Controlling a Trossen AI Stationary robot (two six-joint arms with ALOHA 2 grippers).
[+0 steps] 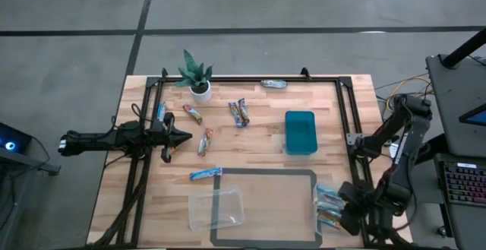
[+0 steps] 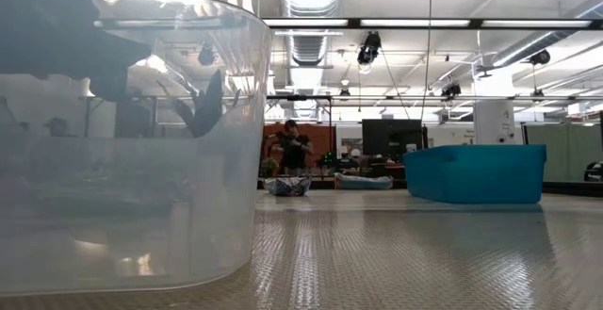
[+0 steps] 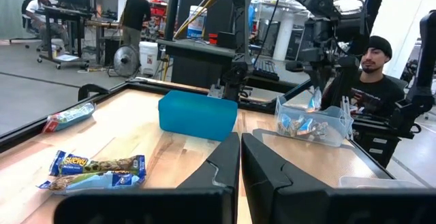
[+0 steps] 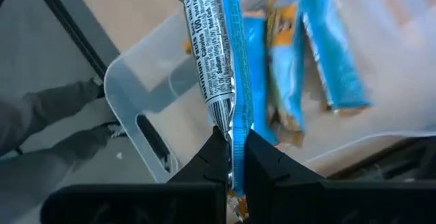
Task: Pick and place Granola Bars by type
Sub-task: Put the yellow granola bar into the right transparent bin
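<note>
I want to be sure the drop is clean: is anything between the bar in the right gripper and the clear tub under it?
Nothing visible. The right gripper is shut on a blue-and-silver wrapped granola bar, which hangs directly over the open clear plastic tub; only wrapped bars already lie inside.

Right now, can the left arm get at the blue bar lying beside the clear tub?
Probably yes. The blue bar lies alone on bare wood, nothing above it. The left tool, shut and empty, is close by.

A pale wood-grain tabletop (image 1: 258, 147) carried a teal bin (image 1: 300, 131), a white-potted green plant (image 1: 197, 76), and bright blue and brown-orange granola bars (image 1: 239, 113).
</note>
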